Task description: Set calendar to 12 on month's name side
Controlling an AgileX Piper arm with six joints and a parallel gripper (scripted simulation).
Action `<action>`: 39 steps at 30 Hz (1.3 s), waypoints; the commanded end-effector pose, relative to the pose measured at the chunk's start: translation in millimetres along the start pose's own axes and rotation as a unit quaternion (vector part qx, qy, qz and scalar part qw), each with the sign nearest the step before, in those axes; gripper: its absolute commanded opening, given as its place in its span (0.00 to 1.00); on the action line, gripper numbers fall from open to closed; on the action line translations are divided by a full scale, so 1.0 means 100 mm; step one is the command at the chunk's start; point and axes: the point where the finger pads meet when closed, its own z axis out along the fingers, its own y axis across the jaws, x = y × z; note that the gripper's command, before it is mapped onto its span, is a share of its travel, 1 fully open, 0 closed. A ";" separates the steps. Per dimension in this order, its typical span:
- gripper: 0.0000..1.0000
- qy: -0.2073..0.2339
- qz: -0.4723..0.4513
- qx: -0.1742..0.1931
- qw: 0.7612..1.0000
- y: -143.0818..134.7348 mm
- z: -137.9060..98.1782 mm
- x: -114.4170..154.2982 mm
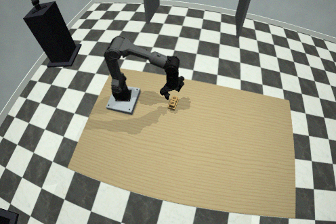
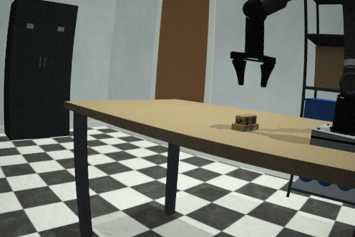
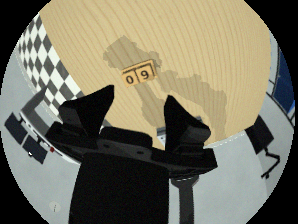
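Observation:
The tray (image 1: 171, 109) (image 2: 240, 128) (image 3: 139, 64) lies flat on the table with two wooden cubes side by side in it. In the wrist view the cubes' tops show 0 on the left cube (image 3: 130, 79) and 9 on the right cube (image 3: 145, 74). In the exterior view the long side above a pale label shows 1 on one cube (image 2: 247, 121) and 0 on the other cube (image 2: 254, 120); an end face shows a 5 that looks turned over. The label's text is too small to read. My gripper (image 1: 173, 93) (image 2: 252, 85) (image 3: 139, 95) is open and empty, pointing down high above the cubes.
The arm's base plate (image 1: 122, 109) (image 2: 323, 133) stands on the wooden table (image 1: 203, 148) (image 2: 143, 112), near the tray on the robot's side. The arm's shadow falls around the tray. A cabinet, shelf and desk stand away from the table.

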 end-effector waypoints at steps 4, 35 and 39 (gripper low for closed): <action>1.00 0.005 -0.191 -0.003 0.982 -0.01 0.06 0.01; 1.00 0.001 -0.831 -0.010 0.556 -0.02 0.23 0.02; 1.00 0.000 -0.847 -0.010 0.531 -0.02 0.23 0.02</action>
